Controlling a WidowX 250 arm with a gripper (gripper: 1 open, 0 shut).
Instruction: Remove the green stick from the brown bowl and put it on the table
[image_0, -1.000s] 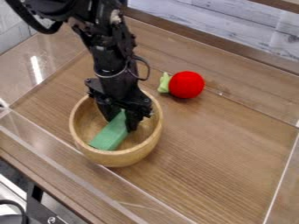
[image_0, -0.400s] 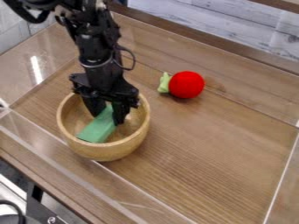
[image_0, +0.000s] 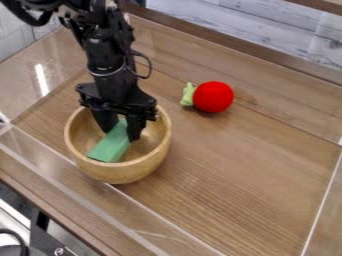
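The brown bowl (image_0: 118, 162) sits on the table (image_0: 254, 170) at the front left. Inside it the green stick (image_0: 114, 145) leans tilted, its lower end near the bowl's bottom left. My black gripper (image_0: 123, 125) reaches down into the bowl from above, fingers narrowly set around the stick's upper end, shut on it. The upper tip of the stick is hidden between the fingers.
A red ball (image_0: 213, 95) with a small yellow-green bit (image_0: 189, 95) lies on the table to the right of the arm. Low clear acrylic walls (image_0: 160, 215) edge the tabletop at the front and left.
Over the last second the bowl, stick and gripper shifted together a little to the left and toward the back. Since about half a second ago nothing has visibly moved.
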